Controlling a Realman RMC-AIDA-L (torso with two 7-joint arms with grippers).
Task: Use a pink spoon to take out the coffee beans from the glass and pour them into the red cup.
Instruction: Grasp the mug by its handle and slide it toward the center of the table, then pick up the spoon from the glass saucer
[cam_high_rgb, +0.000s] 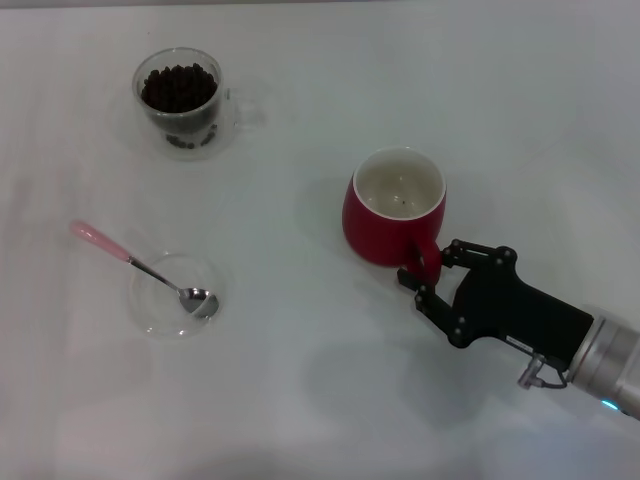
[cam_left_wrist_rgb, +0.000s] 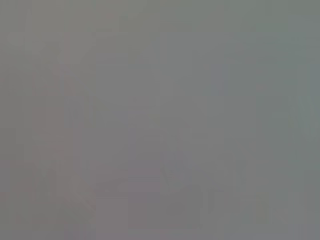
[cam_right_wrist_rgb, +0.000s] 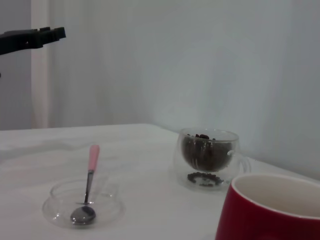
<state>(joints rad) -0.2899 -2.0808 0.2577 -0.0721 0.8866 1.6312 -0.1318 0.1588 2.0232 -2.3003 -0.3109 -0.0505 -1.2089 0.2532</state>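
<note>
Black right gripper (cam_high_rgb: 424, 272), nearest: fingers clamped on red cup (cam_high_rgb: 392, 206) handle. Cup upright on white table (cam_high_rgb: 300, 400). Spoon (cam_high_rgb: 150, 268): bowl in shallow glass dish (cam_high_rgb: 150, 310), pink handle over rim. Glass (cam_high_rgb: 182, 100) of beans (cam_high_rgb: 180, 86), farthest. Left gripper in right wrist view, top left.

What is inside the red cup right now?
The red cup shows a white inside with only a dark speck or two at the bottom, too small to identify. The right gripper is at its handle. The near inner wall is hidden.
</note>
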